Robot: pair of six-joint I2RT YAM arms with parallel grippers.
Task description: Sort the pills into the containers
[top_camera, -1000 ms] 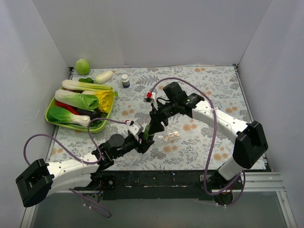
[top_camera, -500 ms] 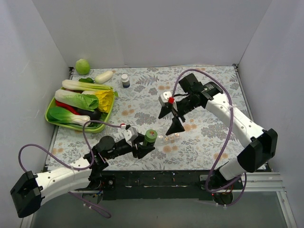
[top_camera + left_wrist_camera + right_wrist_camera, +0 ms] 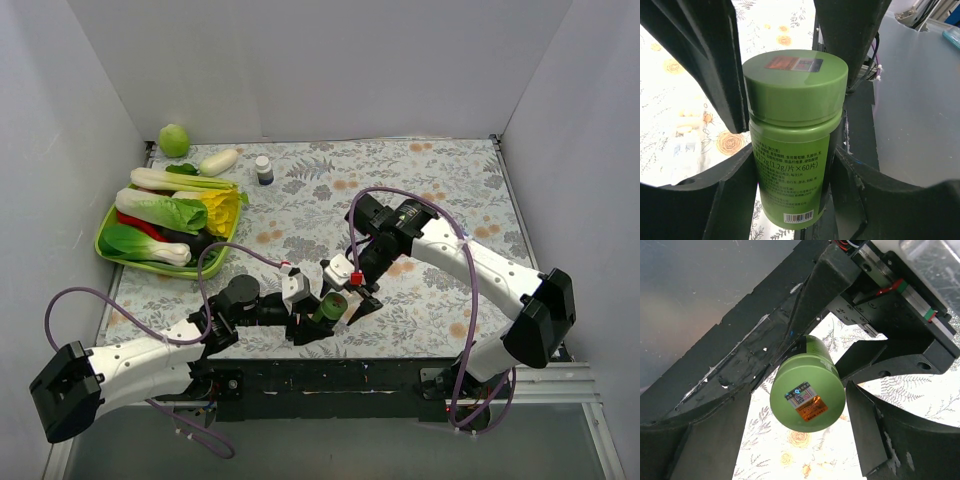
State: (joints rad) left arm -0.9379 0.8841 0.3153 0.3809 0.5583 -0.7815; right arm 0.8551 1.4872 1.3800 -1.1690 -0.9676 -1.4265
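Both jaws now at green bottle [image 3: 331, 306]

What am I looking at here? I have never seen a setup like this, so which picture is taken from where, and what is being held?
Two robot arms are bolted at the table's near edge. The wide picture looks down from above and behind them. The other two pictures come from a camera on each wrist. The left tool is shut on a green bottle with its cap on. The right tool is open, with its fingers on either side of the cap. Its wrist view shows a gap on the left side only. On the floral table sit a green tray of vegetables and a small dark blue bottle with a white cap.
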